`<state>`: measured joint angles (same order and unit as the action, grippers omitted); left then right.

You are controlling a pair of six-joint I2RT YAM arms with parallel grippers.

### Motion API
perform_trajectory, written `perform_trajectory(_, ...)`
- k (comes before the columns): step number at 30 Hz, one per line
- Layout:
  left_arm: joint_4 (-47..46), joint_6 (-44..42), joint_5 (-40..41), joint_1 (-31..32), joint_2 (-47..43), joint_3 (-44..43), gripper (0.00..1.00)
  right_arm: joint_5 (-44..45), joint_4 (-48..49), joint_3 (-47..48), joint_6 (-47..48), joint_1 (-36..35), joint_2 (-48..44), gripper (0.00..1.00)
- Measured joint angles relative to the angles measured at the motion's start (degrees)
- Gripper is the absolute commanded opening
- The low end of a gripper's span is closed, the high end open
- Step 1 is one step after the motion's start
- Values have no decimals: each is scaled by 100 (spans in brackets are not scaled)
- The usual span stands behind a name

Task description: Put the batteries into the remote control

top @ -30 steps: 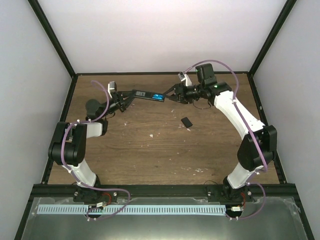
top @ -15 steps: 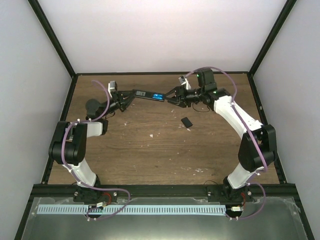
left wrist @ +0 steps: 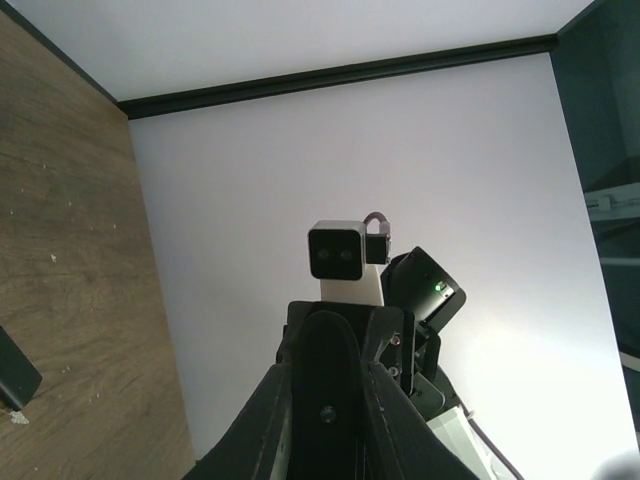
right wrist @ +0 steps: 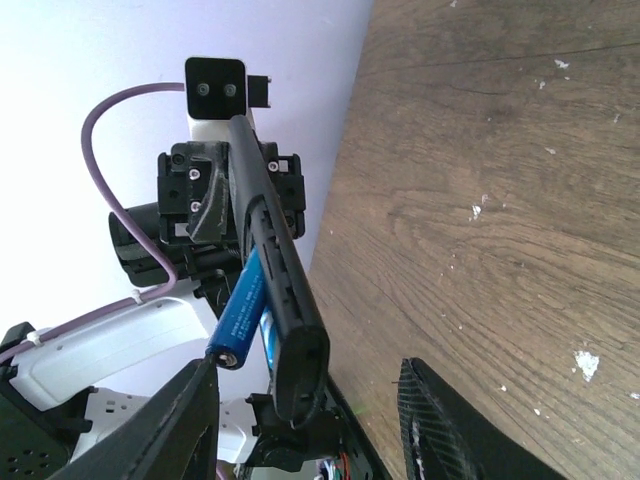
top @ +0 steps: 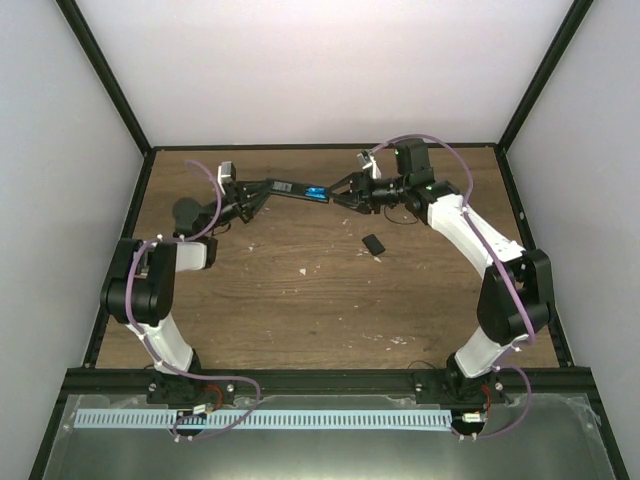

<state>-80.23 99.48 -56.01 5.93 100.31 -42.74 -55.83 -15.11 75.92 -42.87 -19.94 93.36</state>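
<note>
Right gripper (right wrist: 305, 372) first: its two black fingers (right wrist: 170, 430) stand spread apart at the bottom of my right wrist view, gripping nothing. Between them, up in the air, sits the near end of the remote control (right wrist: 268, 250), a long slim black bar running away from this camera. Along its open side are the batteries (right wrist: 243, 310), bright blue. One leans out at a slant, its capped end just beside one of my fingers; I cannot tell whether they touch. A second strip of blue shows behind it, tucked closer to the bar.

At the bar's far end, my left gripper (top: 246, 196) is pinched tight on the remote control and holds it above the table (top: 300, 300). In my left wrist view the remote is seen end-on as a dark wedge between that gripper's fingers (left wrist: 270, 410), with the right arm's wrist camera (left wrist: 340, 250) facing me just beyond it.

From above, the remote spans the gap between my two grippers near the back of the wooden table, a spot of blue at its right end. On the wood nearer to my bases, below the right gripper and apart from it, lies a small black cover piece (top: 373, 244). Behind everything rises a plain white wall (top: 320, 70).
</note>
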Motion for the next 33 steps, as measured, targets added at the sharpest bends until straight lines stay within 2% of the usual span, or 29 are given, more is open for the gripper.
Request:
perform_trajectory(21, -79, 116, -103, -111, 50, -35, 0, 234, -409, -4, 656, 0, -131, 43)
perform_trajectory(27, -85, 129, -109, -179, 50, -61, 0, 105, -225, -98, 730, 0, -417, 43)
perform_trajectory(33, -111, 131, -114, -195, 50, -76, 0, -2, 157, -96, 393, -2, -369, 43)
